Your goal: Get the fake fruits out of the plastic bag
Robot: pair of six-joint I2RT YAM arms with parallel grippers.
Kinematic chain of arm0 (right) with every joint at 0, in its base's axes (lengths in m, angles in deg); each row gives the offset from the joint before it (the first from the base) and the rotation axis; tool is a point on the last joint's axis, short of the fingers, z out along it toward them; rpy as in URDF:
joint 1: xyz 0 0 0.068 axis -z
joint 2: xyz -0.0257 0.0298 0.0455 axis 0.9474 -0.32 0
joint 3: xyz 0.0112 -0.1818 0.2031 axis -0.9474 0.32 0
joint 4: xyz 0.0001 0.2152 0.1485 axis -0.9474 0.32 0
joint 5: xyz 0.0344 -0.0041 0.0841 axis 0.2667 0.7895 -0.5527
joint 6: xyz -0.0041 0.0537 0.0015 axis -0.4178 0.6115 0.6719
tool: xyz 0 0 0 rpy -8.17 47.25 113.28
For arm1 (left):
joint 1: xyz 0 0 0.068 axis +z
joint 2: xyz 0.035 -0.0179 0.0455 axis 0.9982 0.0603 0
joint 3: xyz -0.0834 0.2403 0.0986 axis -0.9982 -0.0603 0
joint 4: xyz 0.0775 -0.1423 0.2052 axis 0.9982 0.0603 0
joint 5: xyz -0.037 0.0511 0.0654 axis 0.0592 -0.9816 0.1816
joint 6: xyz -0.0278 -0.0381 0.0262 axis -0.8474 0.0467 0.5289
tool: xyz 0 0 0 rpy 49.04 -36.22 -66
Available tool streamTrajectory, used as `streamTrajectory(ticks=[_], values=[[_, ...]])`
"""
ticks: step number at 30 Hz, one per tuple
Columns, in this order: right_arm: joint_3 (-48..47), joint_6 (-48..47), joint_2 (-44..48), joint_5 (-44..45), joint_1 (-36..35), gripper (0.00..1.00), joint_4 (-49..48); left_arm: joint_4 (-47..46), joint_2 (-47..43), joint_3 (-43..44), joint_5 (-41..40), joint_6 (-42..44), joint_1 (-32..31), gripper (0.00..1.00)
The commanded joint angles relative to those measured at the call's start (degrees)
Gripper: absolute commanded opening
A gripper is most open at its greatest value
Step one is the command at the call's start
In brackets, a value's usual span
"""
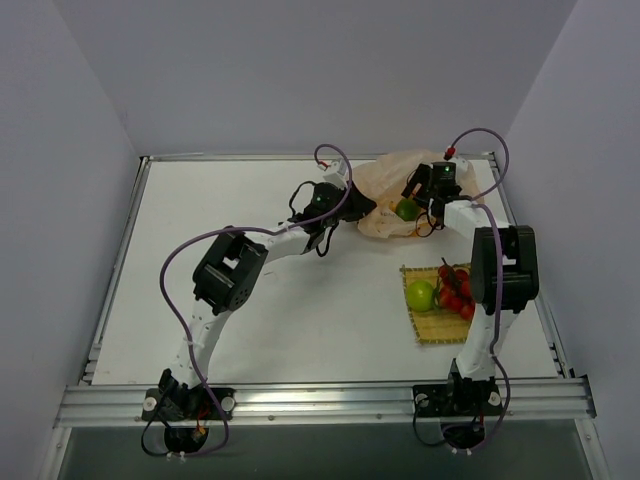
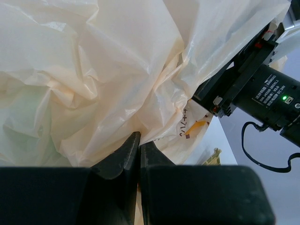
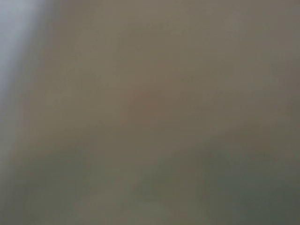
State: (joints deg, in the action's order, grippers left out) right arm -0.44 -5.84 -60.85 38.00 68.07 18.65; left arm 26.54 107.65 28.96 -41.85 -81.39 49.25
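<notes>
Top external: fruits [image 1: 421,294] are laid on mat [image 1: 425,330]; one green fruit [image 1: 407,209] is left at bag [image 1: 395,172], which is clamped by left gripper [image 2: 139,143]; right gripper [image 1: 418,200] is open.

Left arm [image 1: 225,275], right arm [image 1: 500,270]: white links, boxy black joint housings, black bases [image 1: 185,405]. Purple cable [image 1: 165,275] loops beside each (red connector tip on right one). Left gripper [image 2: 139,140]: black tapered fingers [image 2: 119,157]. Right wrist housing [image 2: 267,91]: white printed label, green LED.
</notes>
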Motion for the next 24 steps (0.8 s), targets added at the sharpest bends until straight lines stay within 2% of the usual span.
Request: streamTrajectory(ticks=[1,5,9,13,15,16,17,19,21,24], values=[[0.6,-0.3,0.0,-0.8,-1.3,0.74,1.9,-0.9,-3.8,0.5,0.4,1.4,0.5,0.02],[0.4,0.0,-1.5,-0.9,-1.7,0.73,2.3,-1.1,-4.0,-0.2,0.5,1.3,0.5,0.02],[-0.1,0.1,-1.6,-1.0,-1.7,0.66,2.1,-1.1,-3.8,-0.5,0.6,1.1,0.5,0.02],[-1.6,0.3,-3.6,-3.8,-1.7,0.77,2.4,-1.1,-3.1,-0.3,0.2,1.0,0.4,0.02],[-1.6,0.6,-3.9,-3.9,-1.7,0.76,2.4,-1.1,-3.0,-0.2,0.2,1.0,0.4,0.02],[-1.5,0.8,-3.7,-3.8,-1.7,0.71,2.3,-1.0,-2.8,-0.1,0.1,1.0,0.5,0.02],[-0.8,1.0,-3.3,-3.8,-1.7,0.51,2.0,-0.9,-2.8,0.1,0.0,1.3,0.5,0.02],[0.9,1.2,-0.8,-4.0,-1.8,0.32,-1.2,-0.6,-2.7,0.5,-0.1,1.4,0.5,0.02],[3.4,1.3,1.5,-4.5,-1.8,0.22,-4.3,-0.3,-2.6,1.0,-0.1,1.5,0.6,0.02],[5.7,0.8,5.9,-4.5,-2.1,0.21,-5.6,-0.3,-2.5,1.4,-0.5,1.4,0.5,0.02]])
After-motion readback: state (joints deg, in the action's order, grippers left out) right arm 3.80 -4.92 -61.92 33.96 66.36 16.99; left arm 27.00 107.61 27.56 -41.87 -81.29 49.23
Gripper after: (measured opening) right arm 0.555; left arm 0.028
